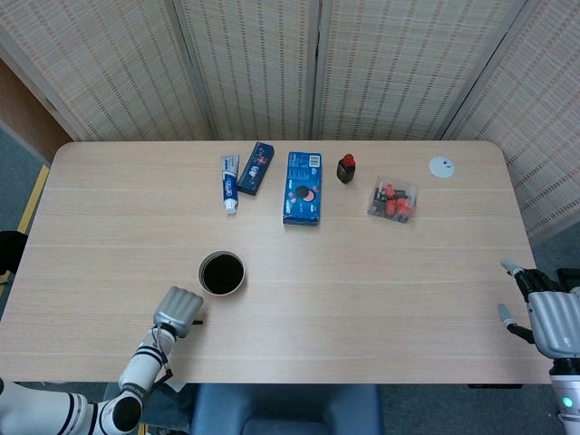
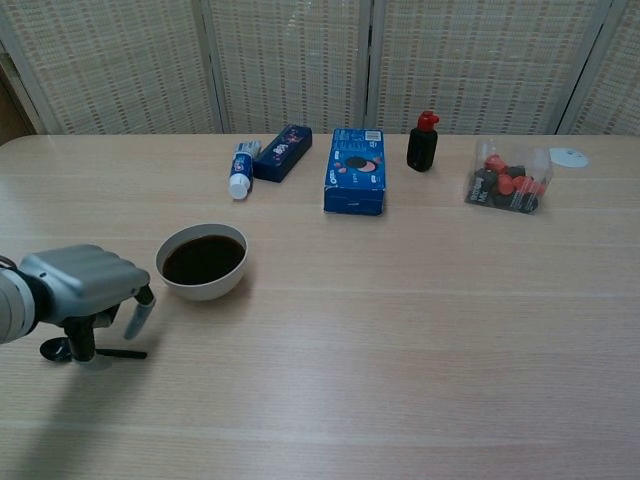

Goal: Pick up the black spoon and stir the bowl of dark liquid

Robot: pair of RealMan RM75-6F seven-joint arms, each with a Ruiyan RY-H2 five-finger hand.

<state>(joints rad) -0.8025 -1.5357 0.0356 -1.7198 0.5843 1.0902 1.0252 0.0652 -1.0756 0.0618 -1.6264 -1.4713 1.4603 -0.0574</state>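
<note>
My left hand (image 2: 85, 285) hangs low over the near left part of the pale wooden tabletop (image 2: 400, 320), knuckles up and fingers pointing down. Directly under it lies the thin black spoon (image 2: 75, 351), flat on the wood with its rounded end toward my left and its handle running out to my right. One of my fingertips (image 2: 82, 348) comes down on or right at the handle, but I cannot tell whether I am pinching the spoon or only touching it; another finger hangs clear of it, off to the right. In the head view my hand (image 1: 178, 311) covers nearly all of the spoon, with only a short dark tip showing at its right side.

The white bowl of dark liquid (image 2: 202, 262) stands just beyond and to the right of my left hand, close but not touching it.

My right hand (image 1: 550, 319) sits at the near right edge of the tabletop, seen only in the head view, fingers spread apart and holding nothing.

Along the far side, left to right, lie a white and blue toothpaste tube (image 2: 240, 167), a dark blue toothpaste carton (image 2: 282, 152), a blue biscuit box (image 2: 356, 170), a small black bottle with a red cap (image 2: 422, 142), a clear bag of red and black pieces (image 2: 508, 179), and a small white disc (image 2: 569, 157).
</note>
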